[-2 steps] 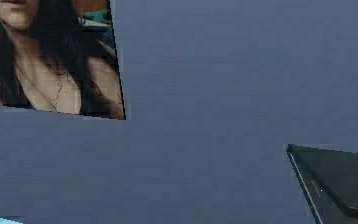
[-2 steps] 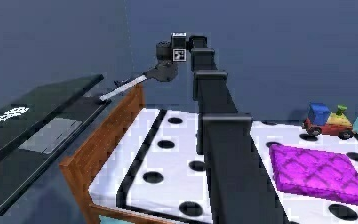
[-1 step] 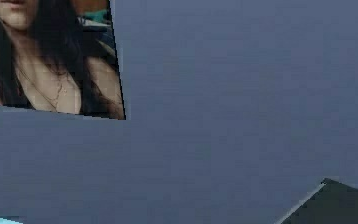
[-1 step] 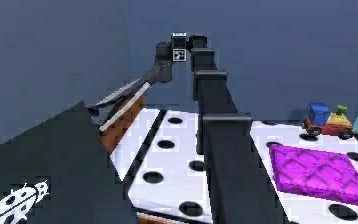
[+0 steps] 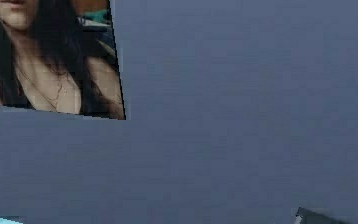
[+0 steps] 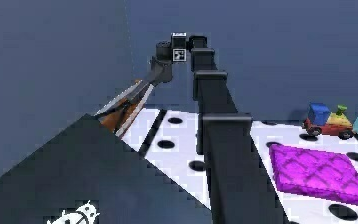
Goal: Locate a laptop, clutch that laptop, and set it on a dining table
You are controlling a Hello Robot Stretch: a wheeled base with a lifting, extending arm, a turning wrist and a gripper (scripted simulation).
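1. In the forward view the portrait (image 5: 52, 55) hangs at the left of a blue-grey wall (image 5: 237, 90) that I judge to be close. Driving ahead could bump my base against it.
2. In the arm side view's lower left lies a dark slab (image 6: 57, 170) with a white mark, which I take for the laptop's lid. Its upper corner meets the tips of my claw (image 6: 117, 112). If I have it only by that corner, its weight could twist it round or slip it free.
3. I cannot tell the claw's state, nor whether it has the slab in hand. Lifting on that doubt risks a drop.
4. My arm (image 6: 222, 130) reaches out over a white dotted surface (image 6: 182, 132). I cannot tell whether this is a dining table, so setting down here could be the wrong place.
5. Right of the arm lie a purple cushion (image 6: 317, 168) and a small colourful toy (image 6: 327, 120). A swing that way could knock them.
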